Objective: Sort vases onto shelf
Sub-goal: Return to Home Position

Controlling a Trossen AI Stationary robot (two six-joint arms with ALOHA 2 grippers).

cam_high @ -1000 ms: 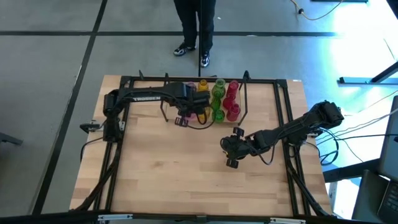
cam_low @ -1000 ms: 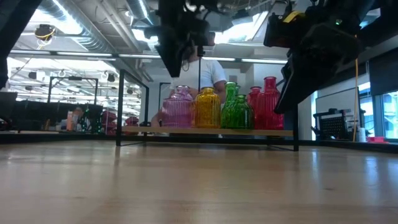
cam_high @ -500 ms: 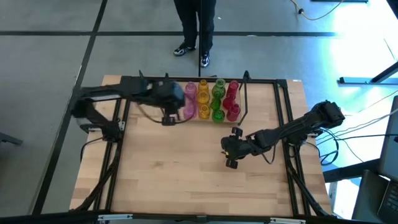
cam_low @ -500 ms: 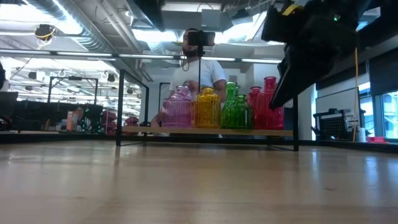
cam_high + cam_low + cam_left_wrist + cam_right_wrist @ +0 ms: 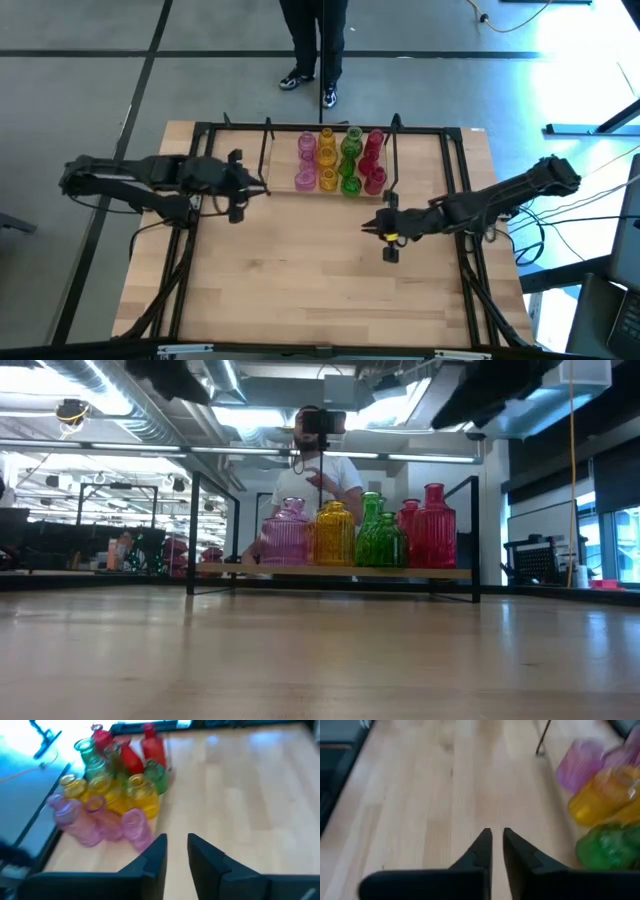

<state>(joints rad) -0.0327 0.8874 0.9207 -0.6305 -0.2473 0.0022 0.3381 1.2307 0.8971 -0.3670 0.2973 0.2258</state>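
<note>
Vases sorted, both arms held clear.
The vases [image 5: 340,160] stood in pink, yellow, green and red rows on the shelf [image 5: 300,572] at the table's [image 5: 300,290] far edge. The left gripper [image 5: 255,187] was slightly parted and empty, the right gripper [image 5: 372,228] pinched closed, both apart from the shelf, likely to spare the glass.

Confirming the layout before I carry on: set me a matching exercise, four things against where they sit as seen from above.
Things: 1 left pincer; 2 right pincer; 3 pink vases; 4 red vases.
Places: A rightmost on the shelf; B hovering off the shelf's right end; C leftmost on the shelf; D hovering off the shelf's left end.
Pairs: 1-D; 2-B; 3-C; 4-A.
</note>
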